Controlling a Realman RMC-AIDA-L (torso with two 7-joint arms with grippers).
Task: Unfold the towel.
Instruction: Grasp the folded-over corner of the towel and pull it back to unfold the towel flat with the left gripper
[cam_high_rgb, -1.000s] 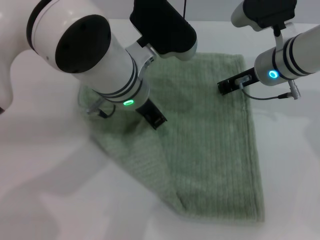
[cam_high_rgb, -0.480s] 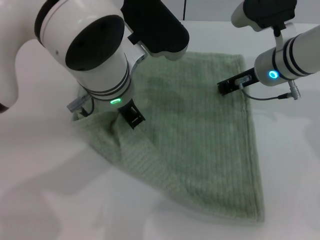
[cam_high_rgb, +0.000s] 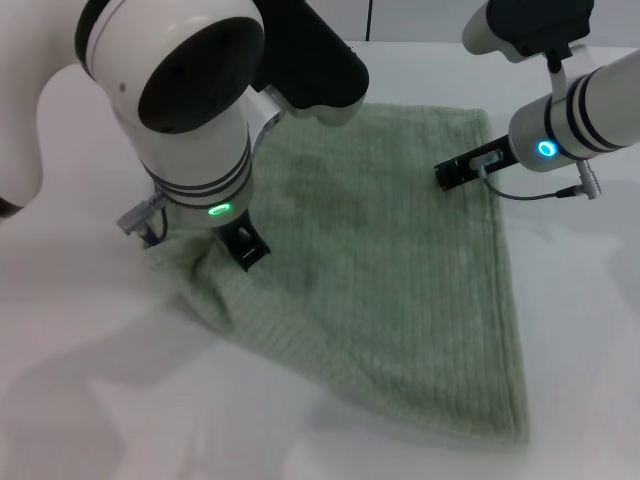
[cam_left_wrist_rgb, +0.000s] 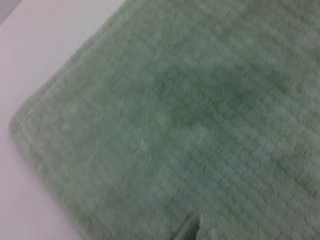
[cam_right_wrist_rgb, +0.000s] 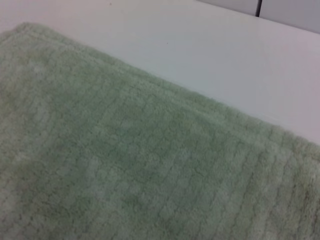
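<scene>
Jaws first: on the left arm they stand nearly together, on the right they are shut. Those of the left gripper (cam_high_rgb: 243, 246) are low against the towel (cam_high_rgb: 400, 270) at its left corner, where the cloth bunches into a small ridge; whether they pinch that ridge, I cannot tell. From there the towel spreads away to the right and toward the near edge of the white worktop (cam_high_rgb: 90, 400), so the loose bulk lies right of the left gripper. Its left side runs as a long diagonal down to the near right corner, which suggests a layer not fully opened. The long straight hem runs along the right side, from far to near. At the far right corner the right gripper (cam_high_rgb: 452, 172) sits on or just above the cloth, as if pinning it. The left arm is plainly the nearer one to the bunched corner, so I'd judge any further spreading falls to it, drawing leftward, away from the right gripper.
</scene>
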